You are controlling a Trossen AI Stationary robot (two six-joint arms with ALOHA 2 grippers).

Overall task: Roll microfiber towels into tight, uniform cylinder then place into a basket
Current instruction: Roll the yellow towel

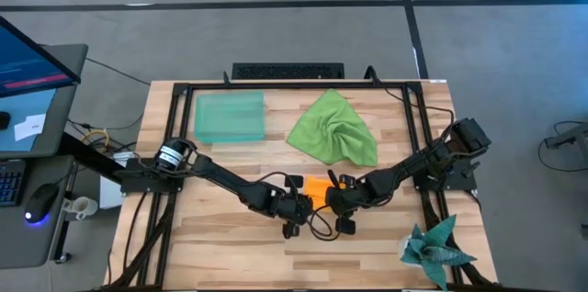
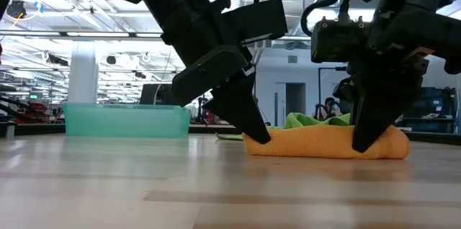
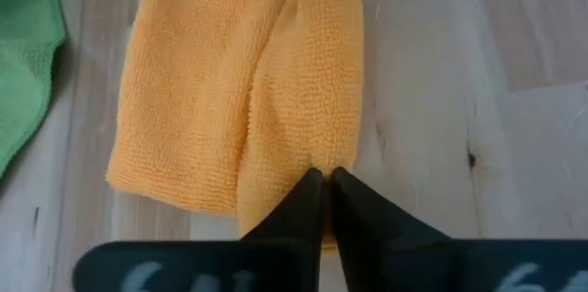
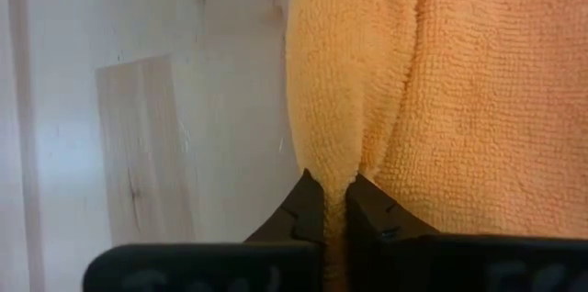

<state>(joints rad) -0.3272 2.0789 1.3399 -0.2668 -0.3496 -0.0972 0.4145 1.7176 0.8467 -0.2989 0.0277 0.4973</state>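
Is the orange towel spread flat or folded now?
Folded: the orange towel lies doubled into a narrow strip, its folded edge pinched by the left hand and right hand.

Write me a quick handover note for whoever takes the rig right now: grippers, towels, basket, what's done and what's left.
Left gripper: shut on the rolled edge of the orange towel at mid-table.
Right gripper: shut on the same fold from the opposite end.
Orange towel: partly rolled, a flat flap not yet rolled.
Green towel: crumpled behind the orange one, untouched.
Basket: at the table's far left, nothing in it.
Done: first turns of the orange roll.
Left: finish that roll, place it in the basket, then roll and place the green towel.
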